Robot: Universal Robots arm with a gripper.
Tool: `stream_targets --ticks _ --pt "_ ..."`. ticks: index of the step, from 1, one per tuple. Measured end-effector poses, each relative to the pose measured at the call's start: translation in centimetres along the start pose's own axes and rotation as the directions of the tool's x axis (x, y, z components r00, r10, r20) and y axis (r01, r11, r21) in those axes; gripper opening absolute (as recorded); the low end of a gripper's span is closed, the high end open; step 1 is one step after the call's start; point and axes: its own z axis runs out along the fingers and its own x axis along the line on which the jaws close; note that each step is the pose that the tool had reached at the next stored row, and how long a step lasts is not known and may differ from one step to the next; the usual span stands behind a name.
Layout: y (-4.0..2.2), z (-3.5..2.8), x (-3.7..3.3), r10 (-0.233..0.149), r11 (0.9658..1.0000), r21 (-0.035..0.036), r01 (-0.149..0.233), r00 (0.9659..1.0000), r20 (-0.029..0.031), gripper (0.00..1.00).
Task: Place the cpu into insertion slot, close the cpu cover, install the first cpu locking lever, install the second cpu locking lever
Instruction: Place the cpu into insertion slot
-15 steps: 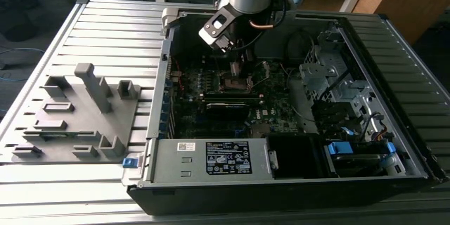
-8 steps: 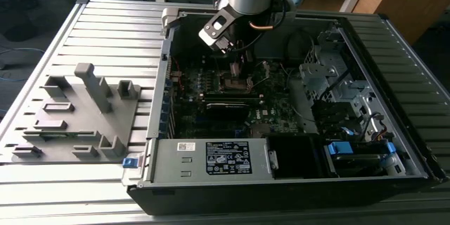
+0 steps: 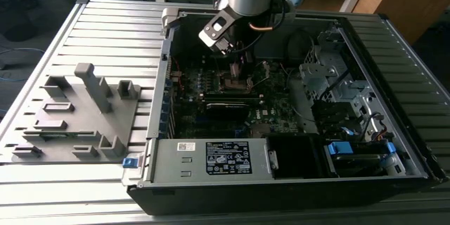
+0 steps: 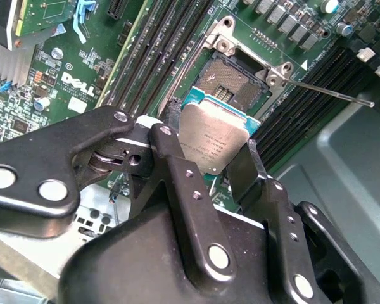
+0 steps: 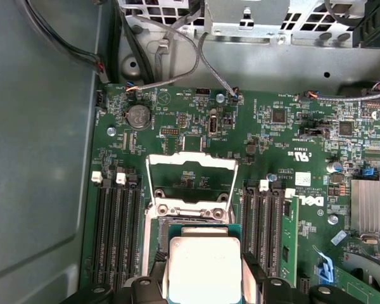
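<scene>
My gripper (image 4: pixel 209 151) is shut on the cpu (image 4: pixel 210 140), a flat square chip with a dull silver top, its two black fingers (image 4: pixel 171 142) pressing on opposite edges. The chip hangs just above the insertion slot (image 4: pixel 231 79), whose dark recessed centre lies open and is partly covered by the chip. In the first wrist view the cpu (image 5: pixel 204 269) sits between the fingers, and beyond it the cpu cover (image 5: pixel 190 159) stands swung open as a silvery frame. A thin lever rod (image 4: pixel 329 90) sticks out beside the socket. In the exterior view the gripper (image 3: pixel 233 69) is low over the motherboard.
The open computer case (image 3: pixel 281 183) lies on a slatted table. Long black memory slots (image 5: pixel 117 231) flank the socket on both sides. A heatsink (image 5: pixel 370 206) and cables (image 5: pixel 177 69) lie nearby. A grey fixture (image 3: pixel 77 114) stands on the exterior view's left.
</scene>
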Motion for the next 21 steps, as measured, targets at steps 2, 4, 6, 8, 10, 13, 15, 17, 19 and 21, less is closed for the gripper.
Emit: stream_targets --ticks 2,4,6,8,10,13,15,17,19,21 --pt "-0.01 0.02 -0.01 0.000 1.0000 0.0002 0.000 1.0000 0.0003 0.54" --pt "0.00 0.04 0.00 0.000 1.0000 0.0001 0.000 1.0000 0.0001 0.54" --pt "0.00 0.06 0.00 0.000 1.0000 0.0000 0.000 1.0000 -0.0001 0.54" --pt "-0.01 0.13 0.00 0.000 1.0000 -0.0002 0.000 1.0000 -0.0003 0.54" --pt "-0.01 0.21 -0.01 0.000 1.0000 0.0000 0.000 1.0000 0.0000 0.54" --pt "-0.02 0.25 -0.01 0.000 1.0000 0.0000 0.000 1.0000 0.0000 0.54" --pt "-0.02 0.33 -0.01 0.000 1.0000 -0.0003 0.000 1.0000 -0.0005 0.54" --pt "-0.03 0.48 -0.02 0.000 1.0000 0.0000 0.000 1.0000 0.0001 0.54" --pt "-0.04 0.66 -0.02 0.000 1.0000 0.0000 0.000 1.0000 0.0000 0.54" --pt "-0.09 0.83 -0.03 0.000 1.0000 0.0000 0.000 1.0000 0.0000 0.54"
